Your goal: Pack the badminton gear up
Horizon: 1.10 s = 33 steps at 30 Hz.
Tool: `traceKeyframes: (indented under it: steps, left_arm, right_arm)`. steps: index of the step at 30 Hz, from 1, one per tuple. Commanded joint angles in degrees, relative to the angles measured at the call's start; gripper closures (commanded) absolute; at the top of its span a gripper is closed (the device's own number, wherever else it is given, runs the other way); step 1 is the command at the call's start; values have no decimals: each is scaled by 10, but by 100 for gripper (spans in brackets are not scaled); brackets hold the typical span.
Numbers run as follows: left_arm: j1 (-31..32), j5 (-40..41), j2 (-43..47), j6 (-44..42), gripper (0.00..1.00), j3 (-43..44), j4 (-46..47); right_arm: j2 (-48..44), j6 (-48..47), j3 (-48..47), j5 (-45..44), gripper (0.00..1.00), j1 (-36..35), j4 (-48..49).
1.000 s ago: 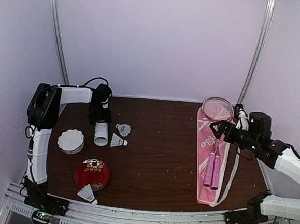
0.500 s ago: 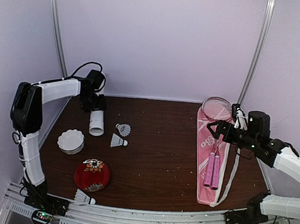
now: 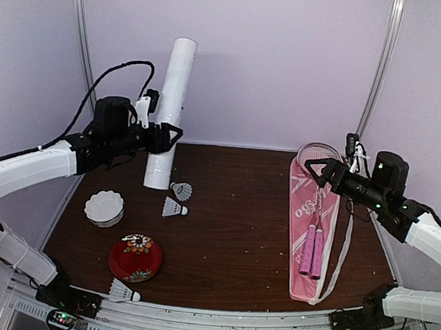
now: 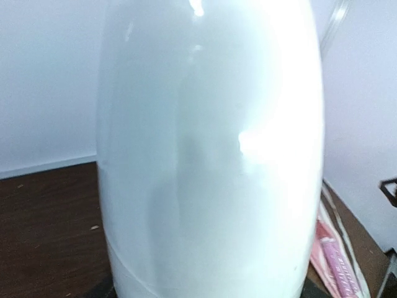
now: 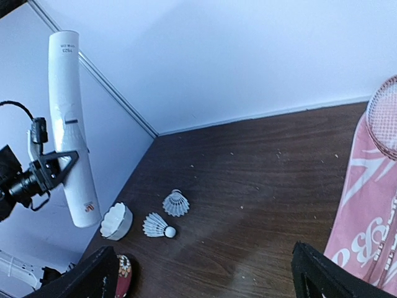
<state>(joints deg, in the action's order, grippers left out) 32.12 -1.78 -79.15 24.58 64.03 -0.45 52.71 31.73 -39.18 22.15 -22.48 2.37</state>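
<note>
My left gripper (image 3: 164,137) is shut on the long white tube (image 3: 169,115) and holds it nearly upright over the table's back left. The tube fills the left wrist view (image 4: 211,149) and also shows in the right wrist view (image 5: 71,124). Two white shuttlecocks (image 3: 181,190) (image 3: 174,207) lie beside its lower end, and a third (image 3: 125,291) lies at the front edge. Two racquets with pink handles (image 3: 312,249) lie on the pink bag (image 3: 300,282) at the right. My right gripper (image 3: 319,173) is open and empty above the racquet heads (image 3: 319,159).
A white scalloped bowl (image 3: 104,207) stands at the left, and a red floral plate (image 3: 135,256) lies in front of it. The bag's white strap (image 3: 341,259) runs along its right side. Walls and metal rails close in the back and sides.
My left arm has swung the tube up from low on the table to nearly upright. The front shuttlecock has shifted slightly toward the edge. My right gripper has risen a little.
</note>
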Motion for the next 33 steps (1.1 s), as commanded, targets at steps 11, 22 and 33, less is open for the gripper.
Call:
traceKeyframes:
  steps: [11, 22, 33]
  left_arm:
    - [200, -160, -26, -25, 40, -149, 501]
    - [254, -261, -158, 57, 43, -93, 620]
    - [282, -295, -195, 43, 43, -52, 584]
  right_arm:
    - [24, 53, -89, 114, 0, -81, 220]
    - [81, 9, -120, 176, 0, -169, 264]
    - [145, -19, -155, 209, 1, -200, 272]
